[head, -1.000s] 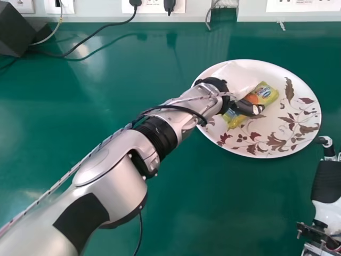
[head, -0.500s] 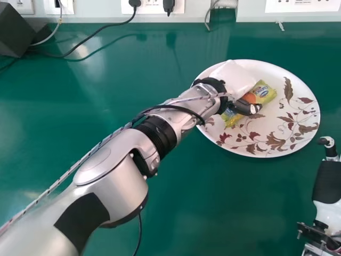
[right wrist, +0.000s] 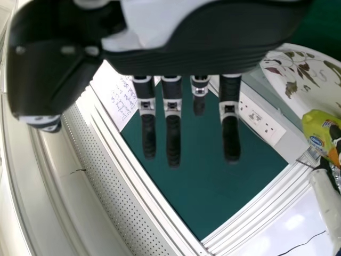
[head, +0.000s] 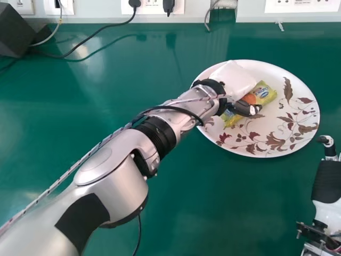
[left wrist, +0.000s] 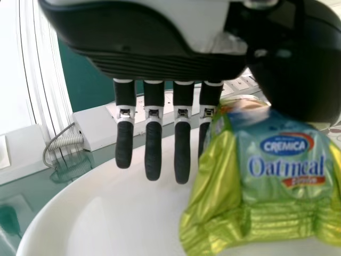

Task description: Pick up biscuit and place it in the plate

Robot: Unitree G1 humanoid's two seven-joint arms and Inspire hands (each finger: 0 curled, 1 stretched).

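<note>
My left hand (head: 236,79) is low over the left part of the white plate (head: 277,140), its thumb lying across the yellow-green biscuit packet (head: 264,93). The packet rests on the plate, partly covered by the thumb. In the left wrist view the hand's fingers (left wrist: 153,152) hang straight beside the packet (left wrist: 282,176), above the plate (left wrist: 122,213). At the right edge of the head view, my right hand (head: 327,184) is apart from the plate; in the right wrist view this hand (right wrist: 173,133) has straight fingers.
Around the plate spreads the green tabletop (head: 213,202). A dark box (head: 16,32) and a black cable (head: 101,30) are at the back left. Wall sockets (head: 302,6) line the far edge.
My left hand has tilted slightly, showing more of its white back, and the packet has shifted a little to the left. My right hand has stayed still.
</note>
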